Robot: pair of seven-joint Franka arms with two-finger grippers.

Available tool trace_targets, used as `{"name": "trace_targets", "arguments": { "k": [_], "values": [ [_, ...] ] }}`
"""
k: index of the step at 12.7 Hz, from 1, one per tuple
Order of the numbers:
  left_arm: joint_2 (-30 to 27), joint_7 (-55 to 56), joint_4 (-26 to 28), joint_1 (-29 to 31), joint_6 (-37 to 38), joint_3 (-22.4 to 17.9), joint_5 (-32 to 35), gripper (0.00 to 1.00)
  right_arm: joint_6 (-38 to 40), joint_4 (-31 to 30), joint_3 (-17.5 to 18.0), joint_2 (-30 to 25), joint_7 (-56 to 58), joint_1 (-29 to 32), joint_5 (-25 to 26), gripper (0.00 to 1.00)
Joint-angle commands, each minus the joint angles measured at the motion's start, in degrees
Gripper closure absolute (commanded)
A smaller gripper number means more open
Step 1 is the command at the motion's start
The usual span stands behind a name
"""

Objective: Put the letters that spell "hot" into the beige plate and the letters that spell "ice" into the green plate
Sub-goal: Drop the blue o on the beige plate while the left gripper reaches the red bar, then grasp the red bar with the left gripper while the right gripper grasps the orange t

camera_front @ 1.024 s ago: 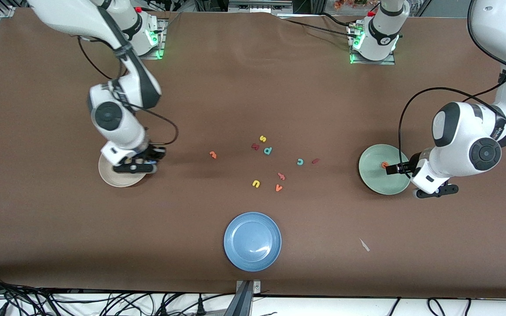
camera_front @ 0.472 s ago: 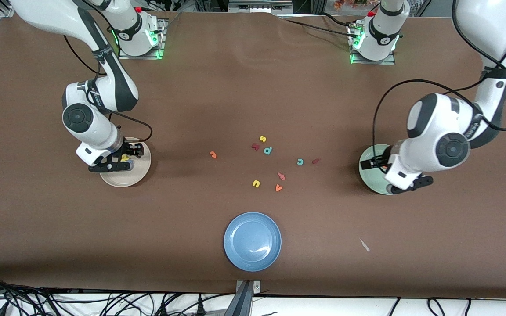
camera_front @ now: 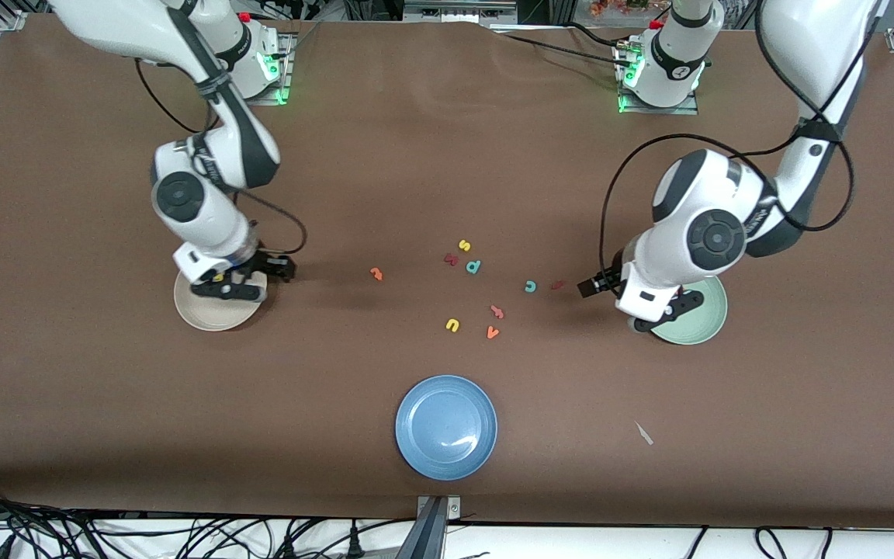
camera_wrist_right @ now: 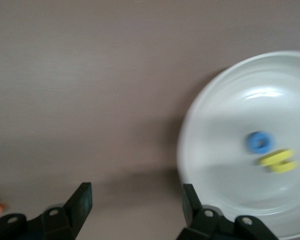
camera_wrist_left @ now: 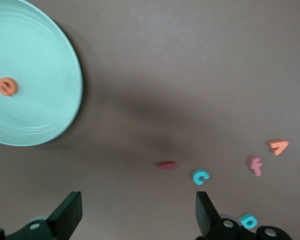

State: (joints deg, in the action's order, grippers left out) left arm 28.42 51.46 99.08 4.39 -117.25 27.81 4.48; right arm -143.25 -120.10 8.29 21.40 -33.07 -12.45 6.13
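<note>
Reading from the right arm's end of the bench, we see the beige plate (camera_front: 206,314) holding the blue o (camera_wrist_right: 259,142) and the yellow h (camera_wrist_right: 277,161), which lie just beside each other. The right end effector (camera_wrist_right: 136,200) hangs over the plate's rim on the side toward the middle of the bench, its fingers spread and holding nothing. The orange t (camera_front: 375,273) lies on the bare bench (camera_front: 385,171), between the beige plate and the central scatter of letters.

In that scatter we see the yellow s (camera_front: 464,245), the dark red k (camera_front: 451,259) and the teal p (camera_front: 474,266). Nearer the front camera lie a pink letter (camera_front: 497,312), the yellow u (camera_front: 452,325) and the orange v (camera_front: 492,333). The blue plate (camera_front: 445,427) sits nearest the camera.

Toward the left arm's end, the teal c (camera_front: 530,286) and the dark red i (camera_front: 558,285) lie side by side on the bench. The left end effector (camera_wrist_left: 137,210) hangs over the bench between the i and the green plate (camera_front: 699,326), its fingers spread and holding nothing. The orange e (camera_wrist_left: 6,86) rests in the green plate.
</note>
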Motion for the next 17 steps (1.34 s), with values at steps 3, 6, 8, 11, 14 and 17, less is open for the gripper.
{"name": "trace_targets", "arguments": {
  "k": [3, 6, 8, 11, 14, 17],
  "values": [
    [5.5, 7.5, 0.3, -1.8, -8.7, -0.4, 1.0, 0.00, -0.5, 8.6, -0.3, 6.7, -15.8, -7.8, -0.3, 0.18],
    [6.9, 11.5, 4.3, -1.8, -17.1, -0.4, 5.1, 0.01, -0.5, 13.6, -0.4, 10.8, -23.6, -11.1, -0.2, 0.18],
    [7.4, 14.6, 7.2, -1.8, -19.2, -0.3, 9.8, 0.01, -0.7, 14.4, -0.4, 12.3, -26.3, -12.2, 0.2, 0.18],
    [7.4, 15.9, 10.7, -2.4, -20.0, -0.1, 14.0, 0.01, -3.7, 14.3, -0.4, 14.8, -30.5, -14.3, 1.4, 0.18],
    [7.5, 18.3, 11.4, -4.4, -20.0, -0.1, 14.0, 0.17, -3.7, 13.8, -0.6, 15.4, -31.9, -15.2, 1.5, 0.19],
    [8.5, 18.8, 11.6, -4.9, -20.1, -0.2, 14.1, 0.36, -3.2, 12.5, -0.6, 14.8, -34.6, -15.2, 1.9, 0.19]
  ]
}}
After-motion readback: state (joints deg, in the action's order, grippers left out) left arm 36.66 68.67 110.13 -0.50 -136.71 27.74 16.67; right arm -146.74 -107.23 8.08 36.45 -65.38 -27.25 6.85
